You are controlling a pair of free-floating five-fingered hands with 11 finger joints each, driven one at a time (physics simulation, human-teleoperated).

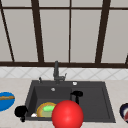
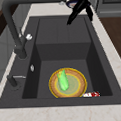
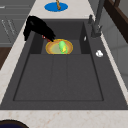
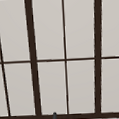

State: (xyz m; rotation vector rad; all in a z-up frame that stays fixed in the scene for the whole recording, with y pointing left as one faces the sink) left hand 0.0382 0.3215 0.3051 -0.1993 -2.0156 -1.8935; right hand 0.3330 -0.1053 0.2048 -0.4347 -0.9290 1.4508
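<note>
A dark grey sink basin (image 1: 92,105) is set in a pale marbled table (image 1: 15,83). A round brown plate with a yellow rim (image 2: 68,83) is seen holding a bright green piece (image 2: 63,80). A glossy red ball (image 1: 67,114), a blue plate (image 1: 6,100) and two black hands (image 1: 20,111) (image 1: 77,94) are shown.

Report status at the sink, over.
Left hand at basin's front-left rim, fingers down by the plate. Right hand idle over the drainboard. Green item lies on plate. Red ball blocks front view.

Dark-framed window (image 4: 65,57) above marble counter (image 1: 15,82)
</note>
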